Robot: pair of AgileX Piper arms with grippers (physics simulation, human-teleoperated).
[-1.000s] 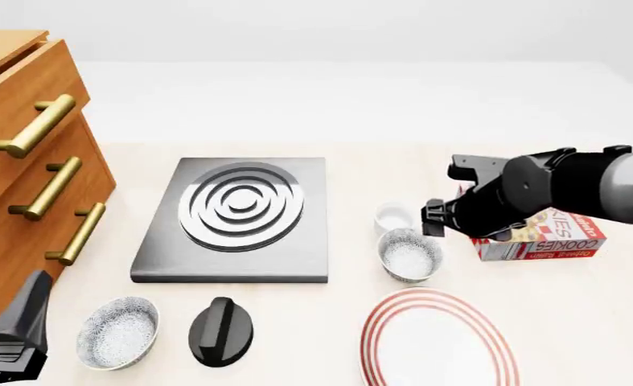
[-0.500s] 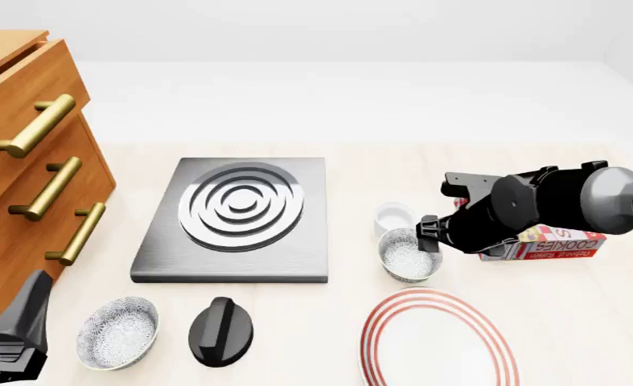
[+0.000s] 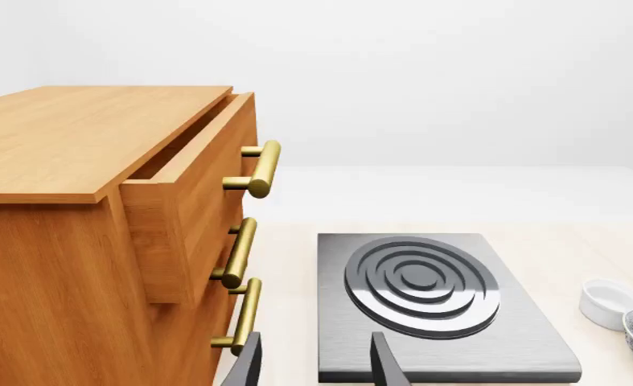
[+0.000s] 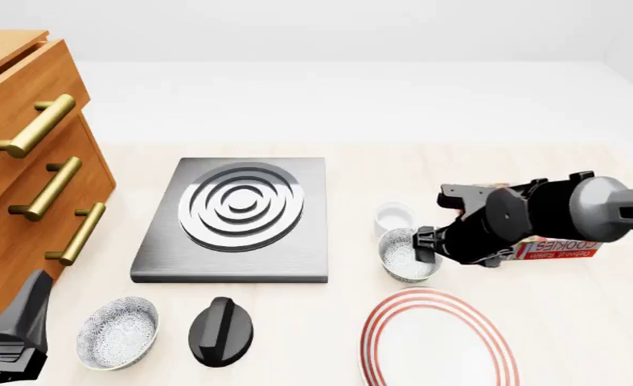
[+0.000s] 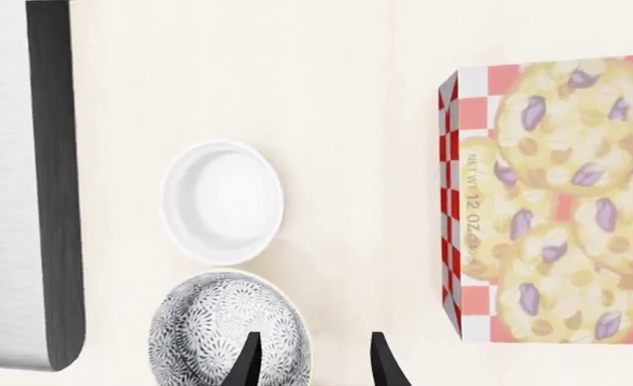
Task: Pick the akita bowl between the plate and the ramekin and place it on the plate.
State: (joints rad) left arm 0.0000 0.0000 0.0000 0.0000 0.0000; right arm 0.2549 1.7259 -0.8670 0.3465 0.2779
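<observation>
Showing speckled grey-white outside, akita bowl (image 4: 405,255) seemingly upright, beside ramekin (image 4: 395,216).

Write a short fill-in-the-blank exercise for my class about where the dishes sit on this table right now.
1. The akita bowl sits between the ramekin and the ____.
2. The right hand hangs over the bowl's ____.
3. A second speckled bowl sits beside the black ____.
4. The box behind the right arm shows ____.

Missing words: plate; rim; knob; cookies
</observation>
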